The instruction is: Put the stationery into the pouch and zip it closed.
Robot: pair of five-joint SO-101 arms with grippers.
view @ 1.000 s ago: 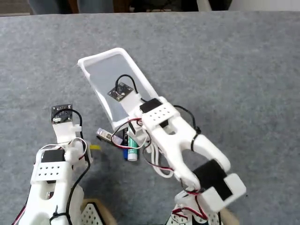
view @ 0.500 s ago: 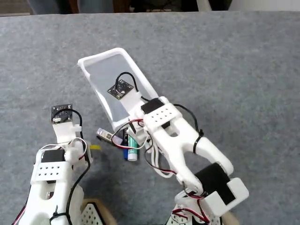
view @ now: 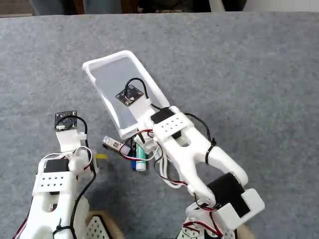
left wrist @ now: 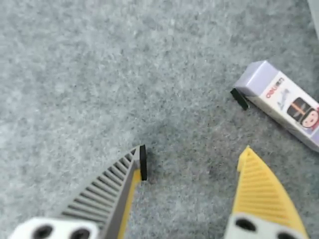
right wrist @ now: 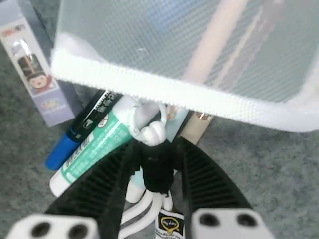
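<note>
Cable grip: my right gripper (right wrist: 157,149) has its jaws clenched on the black band of the bundled white cable. I judge this readies the cable for loading into the pouch.
Pouch place: it lies on the grey worktop (view: 249,74), left of centre, with its near end under my right wrist.
Pouch axis: the long axis runs from near right to far left. The white zip band (right wrist: 149,87) faces near, toward the loose stationery. I cannot tell how far the mouth is open.
Through the mesh: pale sticks lie inside the pouch; what they are I cannot tell.
Stationery outside: the green tube (right wrist: 94,149) and the blue-capped marker (right wrist: 75,139) lie side by side, touching, with their far ends at the zip band. The lavender eraser box (left wrist: 281,104) is just left of them.
Left gripper (left wrist: 194,159): jaws released, grasping nothing, low over bare worktop near the eraser box. I judge it well placed to take that box.
Progress: by my reading the loading is unfinished and the zip is not yet closed.
</note>
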